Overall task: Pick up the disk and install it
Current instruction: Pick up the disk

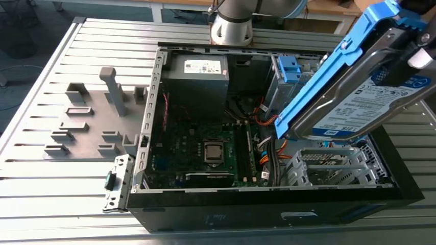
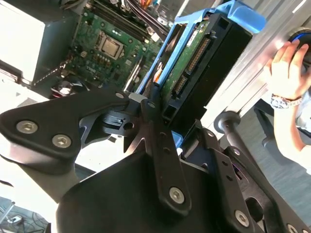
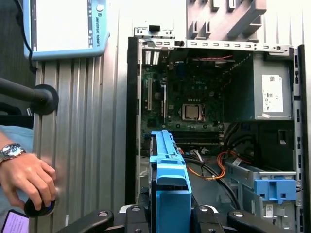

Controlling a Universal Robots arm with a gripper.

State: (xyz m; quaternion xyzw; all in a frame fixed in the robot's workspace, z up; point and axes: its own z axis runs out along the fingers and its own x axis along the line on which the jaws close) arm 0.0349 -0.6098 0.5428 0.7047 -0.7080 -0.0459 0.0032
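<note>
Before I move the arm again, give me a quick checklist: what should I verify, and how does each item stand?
1. Grip: ok. The end effector is shut on the disk, which hangs tilted in the air.
2. Clearance: ok. In the exterior view the disk is above the open computer case, touching nothing.
3. Drive cage free: ok, its bays look empty.
4. Orange cables clear of the cage: cannot tell.
5. People clear: not ok. A hand rests on the table beside the case.
</note>
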